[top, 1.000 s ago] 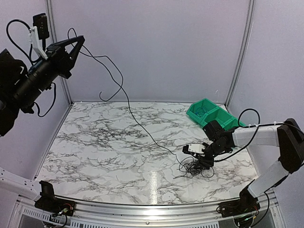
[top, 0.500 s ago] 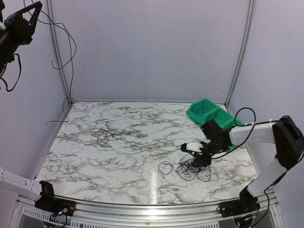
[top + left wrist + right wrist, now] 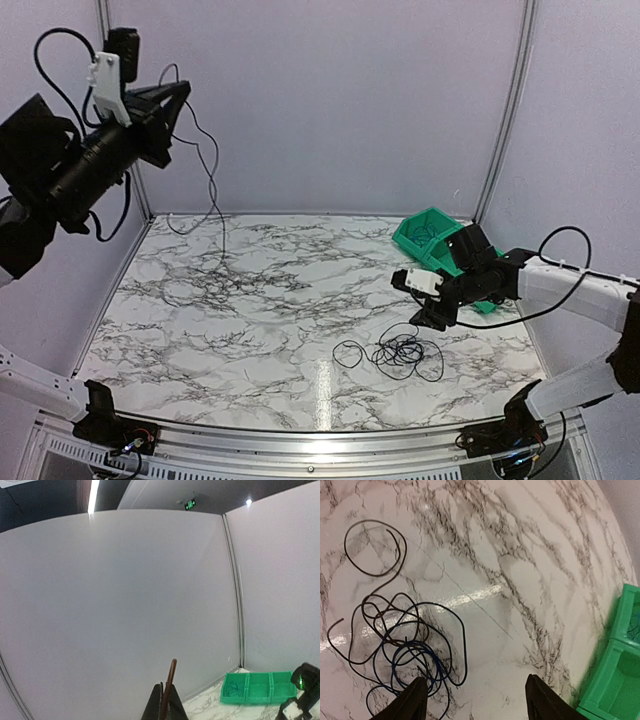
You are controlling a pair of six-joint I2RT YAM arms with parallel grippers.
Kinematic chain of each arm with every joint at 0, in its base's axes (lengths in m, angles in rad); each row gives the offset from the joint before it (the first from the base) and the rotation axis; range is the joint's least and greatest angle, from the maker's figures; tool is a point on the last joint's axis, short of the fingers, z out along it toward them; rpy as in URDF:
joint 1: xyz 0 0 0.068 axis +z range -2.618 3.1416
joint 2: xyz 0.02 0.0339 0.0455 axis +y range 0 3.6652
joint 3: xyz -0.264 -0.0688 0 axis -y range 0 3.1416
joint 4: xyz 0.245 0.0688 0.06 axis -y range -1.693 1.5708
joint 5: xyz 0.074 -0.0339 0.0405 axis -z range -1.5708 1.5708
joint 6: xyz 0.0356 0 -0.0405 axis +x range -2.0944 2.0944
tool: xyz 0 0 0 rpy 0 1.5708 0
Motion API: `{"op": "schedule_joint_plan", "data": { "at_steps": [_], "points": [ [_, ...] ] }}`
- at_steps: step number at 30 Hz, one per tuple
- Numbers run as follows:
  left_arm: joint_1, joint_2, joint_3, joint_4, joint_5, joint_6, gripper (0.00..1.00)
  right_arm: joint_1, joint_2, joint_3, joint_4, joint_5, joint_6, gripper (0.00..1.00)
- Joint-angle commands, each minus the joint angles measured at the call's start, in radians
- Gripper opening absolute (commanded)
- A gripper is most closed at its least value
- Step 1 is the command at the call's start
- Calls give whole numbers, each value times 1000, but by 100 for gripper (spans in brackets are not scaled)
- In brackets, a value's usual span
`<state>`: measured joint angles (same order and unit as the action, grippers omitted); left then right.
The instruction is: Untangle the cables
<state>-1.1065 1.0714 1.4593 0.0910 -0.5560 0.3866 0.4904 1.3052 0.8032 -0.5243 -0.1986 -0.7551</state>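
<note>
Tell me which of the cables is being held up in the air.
The long black cable hanging from the left gripper; the others lie in a looped tangle on the table, by the open right gripper.

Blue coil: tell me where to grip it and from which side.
Take the blue coil where its turns bunch, on the edge nearest the right gripper, probably straight down with the jaws across the strands. It lies flat on the table, laced with black cables, so a sideways approach would likely just push it.
</note>
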Motion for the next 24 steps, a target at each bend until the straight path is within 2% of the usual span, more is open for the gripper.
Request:
{"op": "schedule_joint_plan", "data": {
  "at_steps": [1, 7, 10, 20, 24],
  "points": [
    [5, 14, -116, 79, 8, -74, 0, 4, -88, 144, -71, -142, 20, 67],
    [13, 104, -218, 118, 63, -163, 0, 19, -117, 246, -6, -335, 63, 64],
    [24, 138, -269, 151, 111, -203, 0, 48, -60, 296, 55, -408, 136, 65],
    [46, 146, -431, 301, 190, -298, 0, 198, 231, 461, 142, -423, 237, 69],
    [48, 126, -465, 344, 192, -335, 0, 249, 289, 446, 186, -443, 248, 71]
  ]
}}
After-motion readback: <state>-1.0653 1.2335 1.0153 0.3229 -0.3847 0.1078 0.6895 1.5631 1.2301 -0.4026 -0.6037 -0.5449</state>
